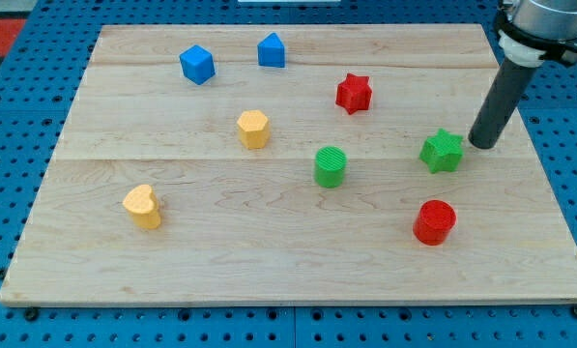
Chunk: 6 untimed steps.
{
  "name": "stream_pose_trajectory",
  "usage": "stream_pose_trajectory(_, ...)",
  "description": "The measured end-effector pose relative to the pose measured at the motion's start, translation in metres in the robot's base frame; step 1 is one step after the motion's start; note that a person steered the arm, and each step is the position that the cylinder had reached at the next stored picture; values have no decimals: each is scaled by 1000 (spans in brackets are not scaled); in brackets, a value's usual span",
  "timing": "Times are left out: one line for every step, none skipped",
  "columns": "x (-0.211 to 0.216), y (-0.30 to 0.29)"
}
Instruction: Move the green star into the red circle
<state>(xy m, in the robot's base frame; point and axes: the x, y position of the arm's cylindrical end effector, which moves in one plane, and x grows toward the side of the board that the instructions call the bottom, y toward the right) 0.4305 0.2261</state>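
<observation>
Sitting just right of the green star (443,152) is my tip (482,145), with no jaws to see; the red circle (434,222) waits below on the counter (269,261).

The light is bright and even all over the wooden board (269,251). Each block has only a small, soft shadow right under it, like the green star (443,152). No shiny glare shows. Everything looks sharp, with no blur and straight edges.
</observation>
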Motion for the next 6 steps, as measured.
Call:
stream_pose_trajectory(17, -14)
stream_pose_trajectory(-22, -6)
stream_pose_trajectory(-14, -59)
stream_pose_trajectory(44, -63)
stream_pose_trajectory(42, -57)
stream_pose_trajectory(-7, -37)
